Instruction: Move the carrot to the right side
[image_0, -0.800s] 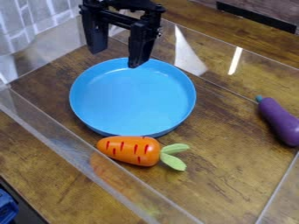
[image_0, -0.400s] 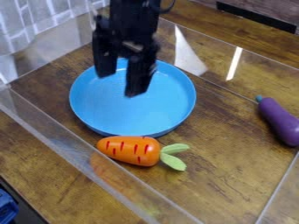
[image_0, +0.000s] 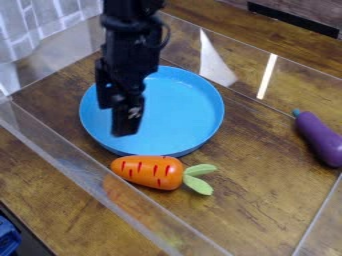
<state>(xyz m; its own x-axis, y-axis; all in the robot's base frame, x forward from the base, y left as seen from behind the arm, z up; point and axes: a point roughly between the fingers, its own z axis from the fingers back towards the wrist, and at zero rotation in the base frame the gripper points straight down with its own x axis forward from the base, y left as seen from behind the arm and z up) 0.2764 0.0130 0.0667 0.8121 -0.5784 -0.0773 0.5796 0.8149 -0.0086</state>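
I am working inside the wooden table (image_0: 254, 190), which is sitting behind clear walls, and I am taking the blue plate (image_0: 187, 115) as my landmark. The plate is lying empty in the middle of the tabletop, and it is the biggest thing here.

My gripper (image_0: 116, 108) is hanging over the plate's left part, pointing down, with its jaws standing wide apart and nothing between them. I judge I am bringing it down open like this so the fingers can straddle the target rather than knock it.

The eggplant (image_0: 321, 137) is lying to the right of the plate, well apart from it, near the right wall. It is no part of my job, and it is not in my way.

The carrot (image_0: 150, 171) is lying on the wood just in front of the plate's near rim, on its side, leafy top pointing right. It is untouched and not yet gripped; the gripper is hovering behind it, over the plate.
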